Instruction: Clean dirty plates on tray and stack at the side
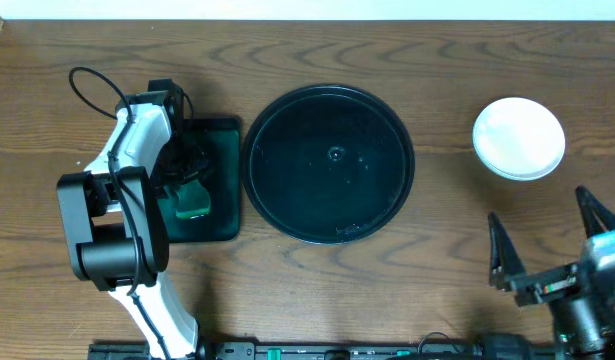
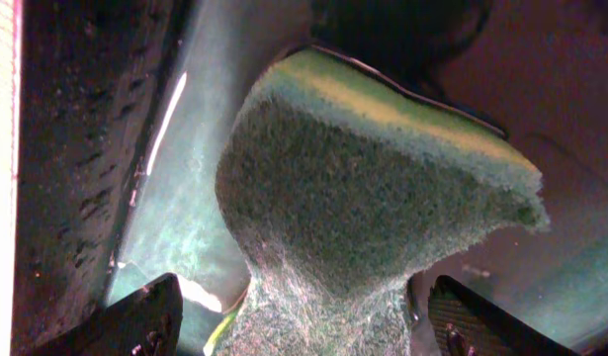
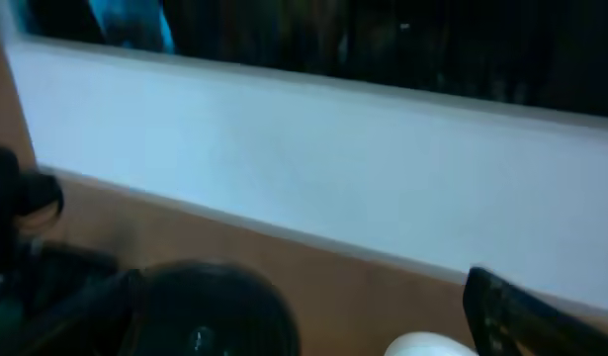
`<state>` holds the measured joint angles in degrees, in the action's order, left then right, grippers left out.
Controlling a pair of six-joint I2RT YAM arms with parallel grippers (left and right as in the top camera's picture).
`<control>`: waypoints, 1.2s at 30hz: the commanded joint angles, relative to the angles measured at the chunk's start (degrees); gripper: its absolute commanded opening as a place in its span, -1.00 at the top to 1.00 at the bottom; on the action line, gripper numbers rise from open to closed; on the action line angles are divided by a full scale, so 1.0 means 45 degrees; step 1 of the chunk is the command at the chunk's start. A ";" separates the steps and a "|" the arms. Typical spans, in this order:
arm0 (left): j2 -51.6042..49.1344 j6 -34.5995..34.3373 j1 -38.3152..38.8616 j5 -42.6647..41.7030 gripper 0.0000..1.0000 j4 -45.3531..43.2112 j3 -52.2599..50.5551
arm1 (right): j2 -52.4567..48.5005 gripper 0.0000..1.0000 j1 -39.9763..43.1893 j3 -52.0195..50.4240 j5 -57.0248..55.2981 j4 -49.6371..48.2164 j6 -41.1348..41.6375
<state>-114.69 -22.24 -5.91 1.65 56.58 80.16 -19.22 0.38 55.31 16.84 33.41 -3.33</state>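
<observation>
— What is the left gripper doing?
— Its fingers are clenched on a green-and-yellow foam sponge, over the dark green rectangular tray.
— And the right gripper?
— Fingers spread wide, grasping nothing, above the brown wooden table.
— The plates?
— One white round plate shows, on the table right of the large round black tray, apart from it.

no readable text, no labels, no brand marks, no numbers or signs on any surface
</observation>
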 commanded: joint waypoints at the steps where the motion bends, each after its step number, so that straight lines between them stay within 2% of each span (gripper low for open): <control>1: -0.0063 0.0029 -0.0063 0.0121 -0.60 0.0024 -0.0053 | 0.1413 -0.98 0.0233 -0.2696 0.0860 -0.2297 -0.0087; 8: -0.0063 0.0029 -0.0063 0.0121 -0.60 0.0019 -0.0053 | 0.2671 -0.99 0.0345 -0.6834 0.1472 -0.7004 0.0869; 14: -0.0063 0.0029 -0.0063 0.0121 -0.60 0.0024 -0.0053 | 0.3789 -0.99 0.0345 -0.9394 0.1462 -0.9432 0.1025; 29: -0.0063 0.0029 -0.0063 0.0121 -0.60 0.0019 -0.0053 | 0.4201 -0.99 0.0345 -1.2245 0.0845 -1.2556 0.1112; 36: -0.0063 0.0029 -0.0063 0.0121 -0.60 0.0024 -0.0053 | 0.4201 -0.99 0.0345 -1.2225 0.0058 -1.1531 0.0889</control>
<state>-114.69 -22.24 -5.91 1.69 56.55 80.16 -0.82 1.69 0.40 19.66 -20.53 0.86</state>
